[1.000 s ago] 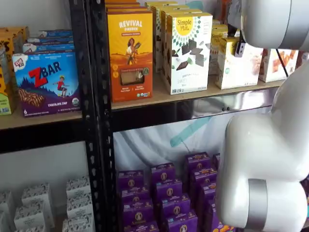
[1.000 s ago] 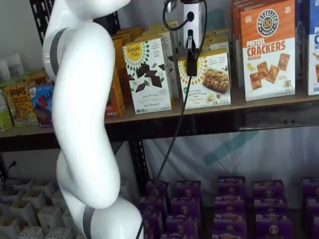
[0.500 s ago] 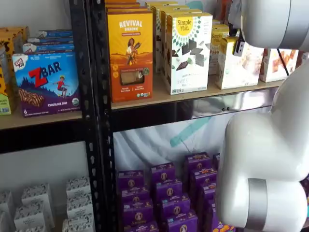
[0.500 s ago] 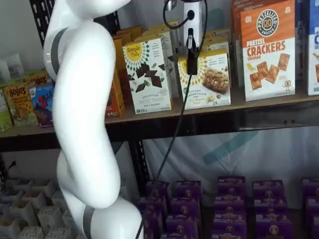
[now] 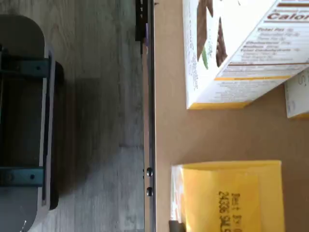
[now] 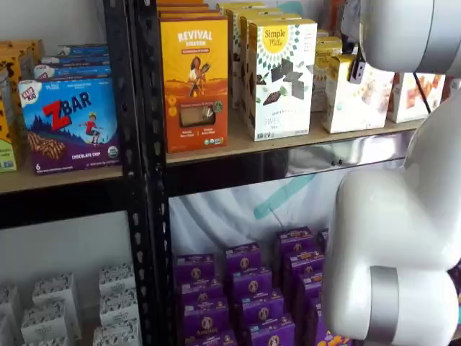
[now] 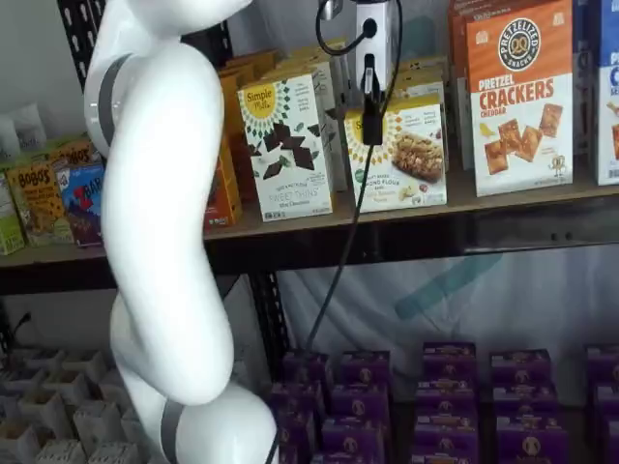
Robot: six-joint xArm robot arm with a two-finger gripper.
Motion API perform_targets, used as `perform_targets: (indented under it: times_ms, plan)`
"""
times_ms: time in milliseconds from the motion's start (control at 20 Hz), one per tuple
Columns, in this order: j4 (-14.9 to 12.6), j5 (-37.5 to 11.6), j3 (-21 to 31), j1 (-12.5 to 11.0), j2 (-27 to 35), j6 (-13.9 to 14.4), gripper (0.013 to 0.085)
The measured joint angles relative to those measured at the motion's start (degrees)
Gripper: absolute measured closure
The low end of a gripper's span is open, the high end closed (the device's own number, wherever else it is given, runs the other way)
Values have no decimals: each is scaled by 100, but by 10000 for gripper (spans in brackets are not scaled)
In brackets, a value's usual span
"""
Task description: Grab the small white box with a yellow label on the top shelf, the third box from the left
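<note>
Your small white box (image 7: pixel 401 155) stands on the top shelf (image 7: pixel 406 237), near its front edge, between the taller white Simple Mills box with dark chocolate pieces (image 7: pixel 287 147) and the orange pretzel cracker box (image 7: pixel 519 97). In both shelf views it sits upright, its base on the tan deck; you see its yellow front corner and pale side (image 6: pixel 356 94) in a shelf view. In the wrist view its yellow top (image 5: pixel 231 195) carries a printed date stamp, and the taller white box (image 5: pixel 241 48) lies apart from it across bare tan board.

The gripper (image 7: pixel 371 106) hangs from above, its black fingers dropping onto the upper front corner of the small white box. You see only a narrow dark finger (image 6: pixel 356 68) against the box's top edge in a shelf view, with no gap showing. The claw is drawn narrow and closed on the small white box at its top. A black cable (image 7: pixel 338 261) runs down from the gripper past the shelf's dark front beam.

Further out, the orange Revival box (image 6: pixel 194 83) stands at the shelf's left end, the blue ZBAR box (image 6: pixel 70 122) sits on the neighbouring shelf, and purple boxes (image 7: pixel 445 406) fill the level below. The white arm (image 7: pixel 160 222) crosses the foreground.
</note>
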Motion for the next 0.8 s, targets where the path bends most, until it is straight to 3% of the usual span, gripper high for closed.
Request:
perform_targets:
  times_ms: [100,800]
  plan:
    - [-10,14,-3,1,-1,0,650]
    - [-50,569,259,31,-508,68,650]
